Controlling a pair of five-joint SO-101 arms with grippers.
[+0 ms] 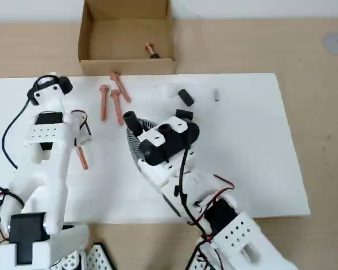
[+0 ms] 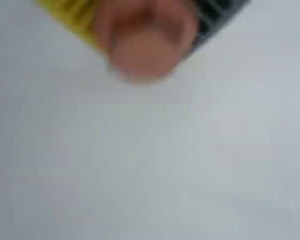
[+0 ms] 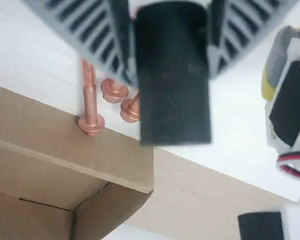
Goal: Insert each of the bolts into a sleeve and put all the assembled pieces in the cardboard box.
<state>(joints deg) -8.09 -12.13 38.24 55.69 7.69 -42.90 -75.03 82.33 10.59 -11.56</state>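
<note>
The white board (image 1: 242, 157) took up most of the table, and the box (image 1: 127, 66) stood open at its far edge. One finished piece (image 1: 151, 50), a bolt already in its sleeve, lay inside near the front wall.

The left arm (image 1: 45, 169) stood over the left part of the board. Its left gripper (image 1: 79, 143) was pinching a bolt (image 1: 81, 157), which stuck out toward the near side. That arm's own camera gave a poor look, and the round copper end (image 2: 146, 47) close to the lens was probably this same bolt. The right arm (image 1: 163, 175) reached up the middle of the board. The right gripper (image 1: 136, 130) was clamped on a black sleeve (image 1: 129, 118) that jutted past the grey jaws toward the box.

Three loose bolts (image 1: 117, 107) lay on the board just on the near side of the box, between the two grippers. A spare sleeve (image 1: 185, 97) lay to their right, with a small grey bit (image 1: 216, 95) farther right.

To my eye the step in hand was joining a second pair. Each arm had its half, but bolt and sleeve were well apart and not lined up. The next move called for bringing the two together, turning the bolt's shaft onto the line of the sleeve's bore, and pushing it home before carrying the piece to the box.
</note>
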